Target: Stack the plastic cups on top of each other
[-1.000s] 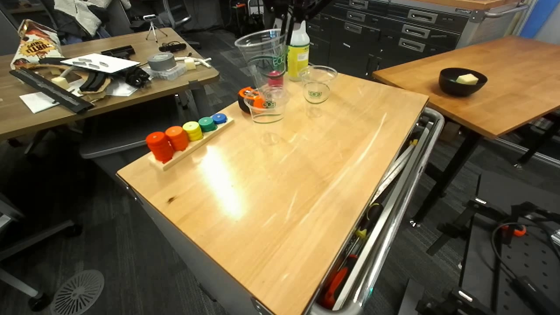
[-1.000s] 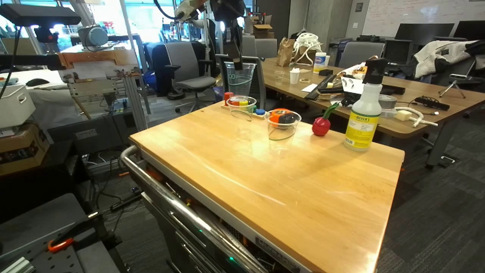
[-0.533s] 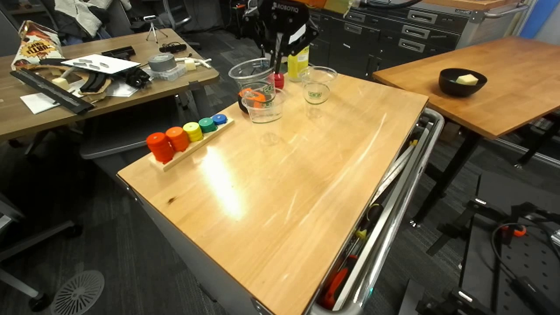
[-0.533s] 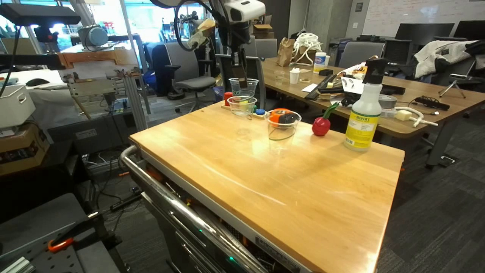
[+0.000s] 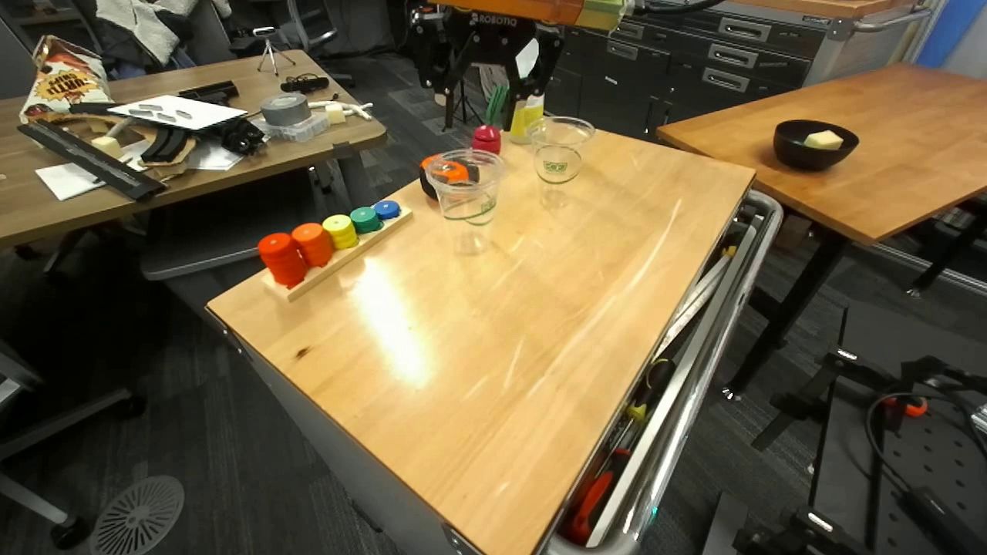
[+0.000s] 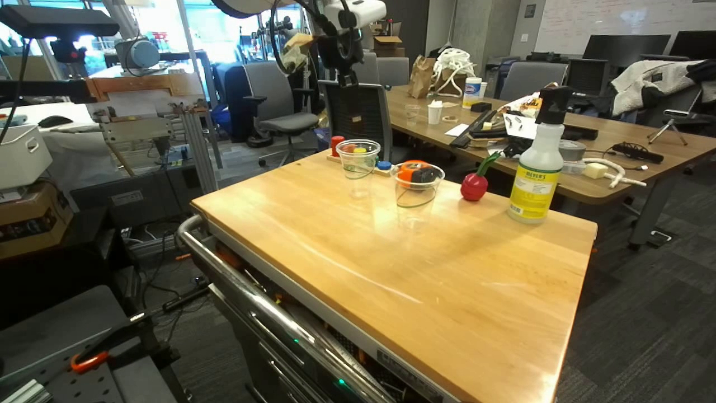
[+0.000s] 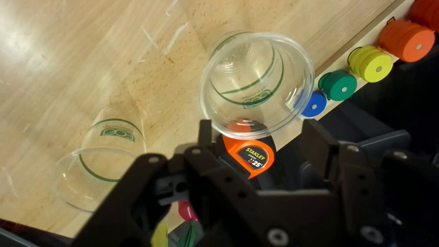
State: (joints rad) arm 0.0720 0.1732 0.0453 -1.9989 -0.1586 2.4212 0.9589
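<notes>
Nested cups on the worktop

Half a second ago the claw held the inner cup higher; now that cup sits inside the other, the jaws hang parted above, and a third cup stands near

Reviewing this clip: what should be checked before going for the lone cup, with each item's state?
1. Gripper open, holding nothing: ok.
2. Gripper clear of the nested cups: ok.
3. Nested cups upright on the wooden top: ok.
4. Nested cups fully seated: cannot tell.
5. Lone cup upright and apart from the nested cups: ok.
6. Gripper lined up with lone cup: not ok; wrist view shows it off to one side.
</notes>
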